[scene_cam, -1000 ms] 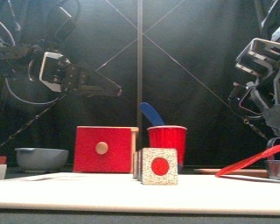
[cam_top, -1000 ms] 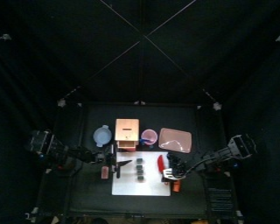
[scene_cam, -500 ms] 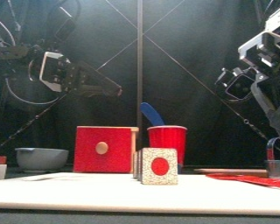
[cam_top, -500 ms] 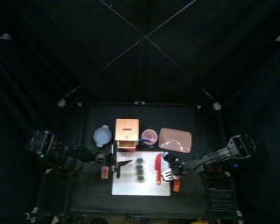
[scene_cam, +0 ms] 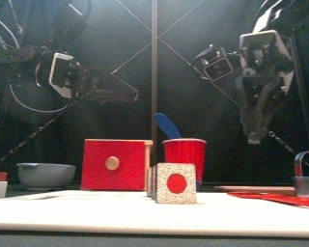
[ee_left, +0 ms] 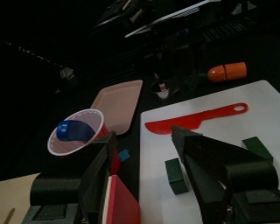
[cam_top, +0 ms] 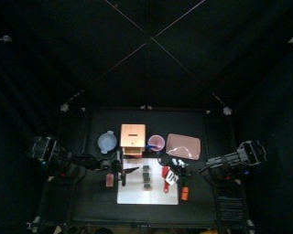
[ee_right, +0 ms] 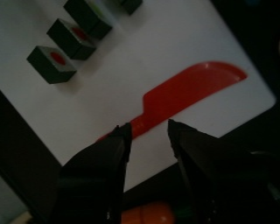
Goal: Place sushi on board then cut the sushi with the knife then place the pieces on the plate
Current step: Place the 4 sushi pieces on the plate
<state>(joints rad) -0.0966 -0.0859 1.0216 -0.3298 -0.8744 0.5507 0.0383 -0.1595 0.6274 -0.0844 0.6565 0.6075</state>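
The white board (cam_top: 146, 192) lies at the table's front. Several dark green sushi pieces (cam_top: 146, 175) stand apart on it; one with a red centre (scene_cam: 177, 183) is near in the front view, and more pieces (ee_right: 46, 63) show in the right wrist view. The red knife (ee_right: 178, 96) lies flat on the board's right part (ee_left: 201, 116). My right gripper (scene_cam: 254, 130) hangs open above the knife, holding nothing. Open and well above the board's left side hovers my left gripper (scene_cam: 125, 95). The pink plate (cam_top: 183, 144) sits behind the board on the right.
A wooden box with a red drawer front (scene_cam: 115, 164) stands behind the board, a blue-grey bowl (scene_cam: 43, 175) to its left. Right of the box, the red cup (scene_cam: 184, 152) holds a blue knife (scene_cam: 166, 123). An orange toy (ee_left: 226, 72) lies near the board's right front.
My right gripper lowered the tilted red knife flat onto the board, let go of it and rose toward the middle. The left arm hardly moved.
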